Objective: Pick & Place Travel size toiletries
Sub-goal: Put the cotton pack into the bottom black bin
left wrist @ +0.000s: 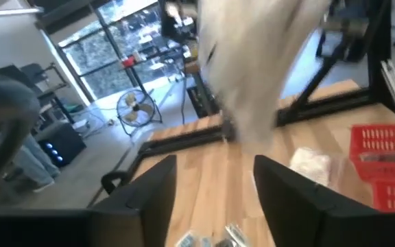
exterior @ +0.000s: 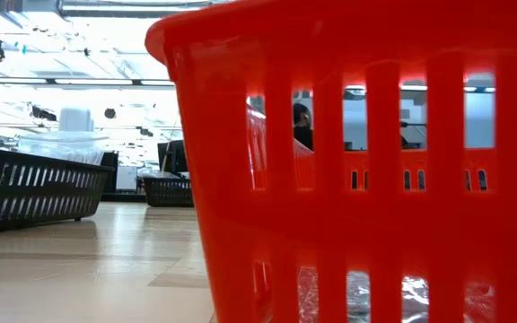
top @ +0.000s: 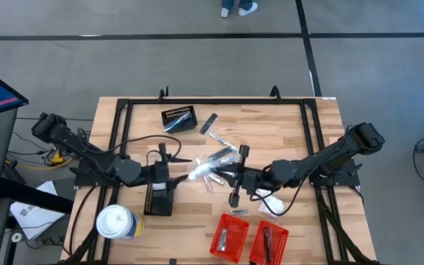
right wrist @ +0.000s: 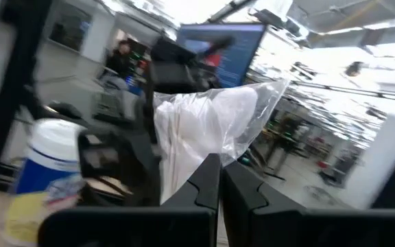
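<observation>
Right gripper (right wrist: 219, 180) was clamped on a clear-wrapped packet (right wrist: 208, 130); light, limp, slippery, best pinched at its edge. Left gripper (left wrist: 211, 189) stood apart beside it.

Bare desk (top: 285, 121) lay open at the far right. Two red baskets (top: 230, 237) blocked the near edge. A white-lidded tub (top: 116, 222) stood near left, beside a black basket (top: 159, 197).

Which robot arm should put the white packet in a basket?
Probably the left. The right end effector is shut on the white packet, near the red baskets. The left end effector stands open, ready to take it.
</observation>
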Robot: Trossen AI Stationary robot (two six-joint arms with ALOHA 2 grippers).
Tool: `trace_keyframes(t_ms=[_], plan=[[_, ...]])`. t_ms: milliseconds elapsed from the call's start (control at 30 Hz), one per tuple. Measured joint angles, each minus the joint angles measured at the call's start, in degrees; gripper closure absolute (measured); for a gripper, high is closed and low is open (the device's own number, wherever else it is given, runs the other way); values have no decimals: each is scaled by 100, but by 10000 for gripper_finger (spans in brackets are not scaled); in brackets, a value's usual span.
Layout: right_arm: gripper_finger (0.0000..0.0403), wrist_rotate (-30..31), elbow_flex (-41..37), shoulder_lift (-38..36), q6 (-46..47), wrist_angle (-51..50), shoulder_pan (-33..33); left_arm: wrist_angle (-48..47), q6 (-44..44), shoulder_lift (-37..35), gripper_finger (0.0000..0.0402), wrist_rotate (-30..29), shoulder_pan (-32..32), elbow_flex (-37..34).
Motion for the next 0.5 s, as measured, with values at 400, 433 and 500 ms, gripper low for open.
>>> trace_keyframes(t_ms=[400,433,500], plan=[[403,178,15,515,63,741,-141,95,-220,-227,91,-25,-177,2],[403,179,17,598,43,856,-182,93,-251,-227,89,-24,-169,2],[403,215,17,702,-7,973,-227,95,-270,-227,88,-25,-167,2]])
